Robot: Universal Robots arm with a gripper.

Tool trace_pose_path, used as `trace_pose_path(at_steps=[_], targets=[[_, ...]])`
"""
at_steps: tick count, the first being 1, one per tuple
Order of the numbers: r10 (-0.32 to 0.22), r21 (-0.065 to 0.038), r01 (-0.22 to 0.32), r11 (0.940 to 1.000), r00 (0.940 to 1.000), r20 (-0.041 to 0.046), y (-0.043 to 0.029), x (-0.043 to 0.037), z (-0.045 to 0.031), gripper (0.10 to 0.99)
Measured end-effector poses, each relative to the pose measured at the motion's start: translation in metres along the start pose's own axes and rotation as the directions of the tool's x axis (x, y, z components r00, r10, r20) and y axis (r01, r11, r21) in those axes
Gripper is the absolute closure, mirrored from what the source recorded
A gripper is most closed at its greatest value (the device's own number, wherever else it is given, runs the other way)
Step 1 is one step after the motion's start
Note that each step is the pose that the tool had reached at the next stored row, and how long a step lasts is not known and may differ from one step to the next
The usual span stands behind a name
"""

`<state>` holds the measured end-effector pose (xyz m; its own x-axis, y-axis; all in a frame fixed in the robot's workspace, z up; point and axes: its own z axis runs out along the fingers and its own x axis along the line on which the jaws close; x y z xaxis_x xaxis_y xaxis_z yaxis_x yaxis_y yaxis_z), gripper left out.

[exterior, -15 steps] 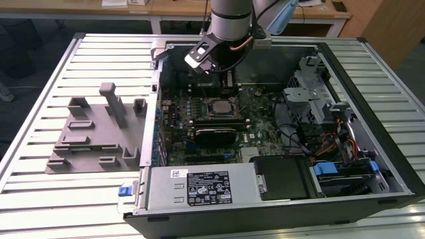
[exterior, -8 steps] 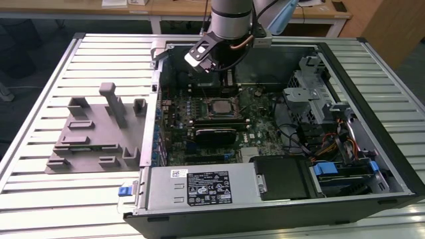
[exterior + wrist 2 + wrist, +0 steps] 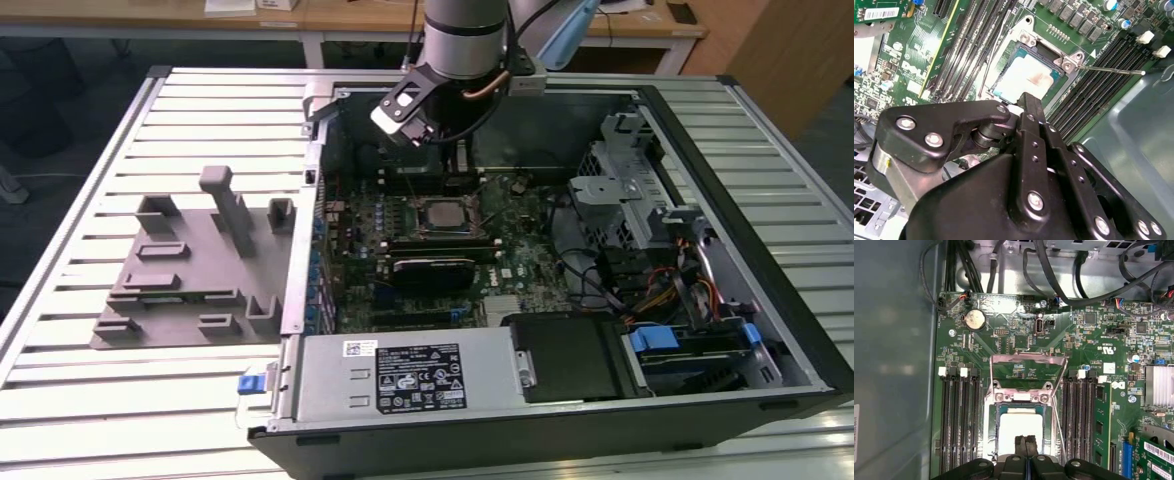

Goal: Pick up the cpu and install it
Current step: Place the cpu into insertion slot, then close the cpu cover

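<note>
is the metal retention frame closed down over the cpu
No, in the first wrist view the retention frame stands flipped open and the cpu lies with its pale top uncovered.

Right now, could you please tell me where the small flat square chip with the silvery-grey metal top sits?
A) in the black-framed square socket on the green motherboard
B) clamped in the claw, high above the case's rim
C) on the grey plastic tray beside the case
A: in the first wrist view the small flat square silvery-grey cpu lies inside the black-framed square socket on the green motherboard, with the black claw poised right over it.
</note>
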<state>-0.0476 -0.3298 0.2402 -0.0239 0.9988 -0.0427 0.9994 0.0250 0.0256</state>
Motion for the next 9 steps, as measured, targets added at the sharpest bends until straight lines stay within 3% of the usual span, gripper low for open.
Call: trace_pose_path(at_steps=[9], targets=[[0.000, 0.000, 0.000, 1.0000, 1.0000, -0.0059, 0.0000, 0.0000, 0.0000, 0.980]])
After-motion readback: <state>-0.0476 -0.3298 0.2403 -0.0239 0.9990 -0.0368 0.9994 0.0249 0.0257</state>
